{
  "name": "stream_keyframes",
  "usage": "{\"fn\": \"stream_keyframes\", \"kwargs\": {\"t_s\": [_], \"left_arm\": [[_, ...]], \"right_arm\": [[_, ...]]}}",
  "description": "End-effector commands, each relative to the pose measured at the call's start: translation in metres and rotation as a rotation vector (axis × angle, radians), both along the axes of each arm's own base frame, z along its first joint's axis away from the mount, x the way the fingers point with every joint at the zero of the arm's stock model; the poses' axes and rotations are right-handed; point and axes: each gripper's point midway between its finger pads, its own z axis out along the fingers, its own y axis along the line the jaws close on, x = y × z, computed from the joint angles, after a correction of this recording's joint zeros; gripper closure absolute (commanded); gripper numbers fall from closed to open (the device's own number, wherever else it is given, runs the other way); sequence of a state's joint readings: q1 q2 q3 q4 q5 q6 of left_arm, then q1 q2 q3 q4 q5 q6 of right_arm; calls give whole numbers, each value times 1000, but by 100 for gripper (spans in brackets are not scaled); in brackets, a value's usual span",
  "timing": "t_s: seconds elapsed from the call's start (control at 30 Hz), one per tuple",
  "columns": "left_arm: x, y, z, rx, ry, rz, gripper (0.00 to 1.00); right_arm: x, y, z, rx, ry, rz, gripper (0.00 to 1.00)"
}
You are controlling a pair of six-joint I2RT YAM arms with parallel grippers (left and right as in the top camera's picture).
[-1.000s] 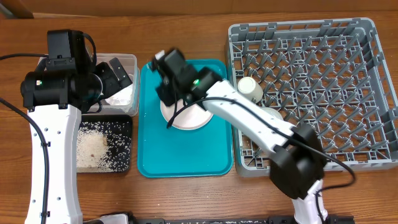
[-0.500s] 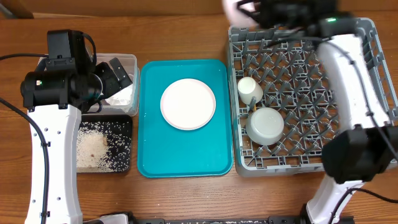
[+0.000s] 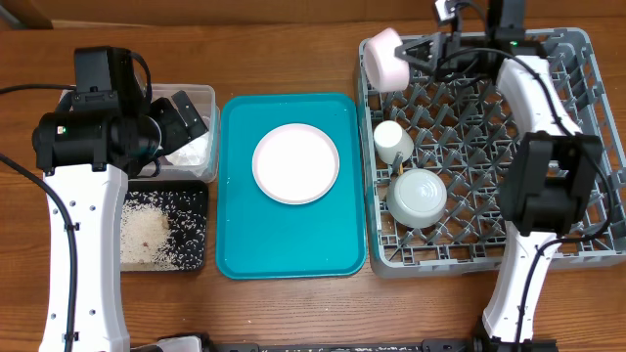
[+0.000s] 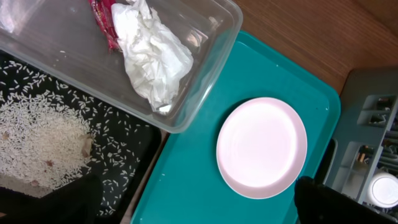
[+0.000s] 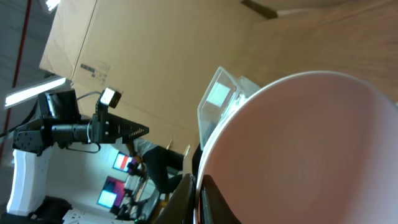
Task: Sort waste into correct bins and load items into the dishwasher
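Wooden tabletop (image 3: 293, 49) bears teal tray (image 3: 293, 244) and grey dish rack (image 3: 587, 147). At the rack's corner the right gripper (image 3: 428, 51) clamps a pink dish (image 3: 386, 57); left gripper (image 3: 182, 121) gapes over clear tub (image 3: 201, 93).

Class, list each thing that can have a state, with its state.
Left gripper: open, empty.
Right gripper: shut on pale pink round dish.
Clear rectangular plastic tub: holds crumpled white tissue, red wrapper.
Shallow black tray: holds rice scraps.
Grey plastic dish rack: holds cream cup, white bowl.
Teal serving tray: holds one pink plate.
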State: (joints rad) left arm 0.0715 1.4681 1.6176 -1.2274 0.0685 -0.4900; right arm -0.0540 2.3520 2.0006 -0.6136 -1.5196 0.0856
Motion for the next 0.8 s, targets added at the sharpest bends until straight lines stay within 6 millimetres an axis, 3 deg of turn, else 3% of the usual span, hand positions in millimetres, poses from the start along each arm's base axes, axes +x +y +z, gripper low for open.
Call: {"fn": "stream_keyframes", "kwargs": {"t_s": [0.0, 0.2, 0.47, 0.67, 0.77], "left_arm": [[1, -3, 10, 9, -30, -27, 0], [1, -3, 10, 9, -30, -27, 0], [1, -3, 10, 9, -31, -27, 0], [1, -4, 10, 9, -30, -27, 0], [1, -3, 10, 9, -30, -27, 0]], "right_arm": [[-9, 19, 2, 39, 2, 68, 96], [-8, 29, -9, -12, 38, 47, 96], [-2, 12, -10, -17, 40, 11, 96], [9, 8, -40, -163, 122, -91, 96], [9, 8, -40, -162, 120, -91, 96]]}}
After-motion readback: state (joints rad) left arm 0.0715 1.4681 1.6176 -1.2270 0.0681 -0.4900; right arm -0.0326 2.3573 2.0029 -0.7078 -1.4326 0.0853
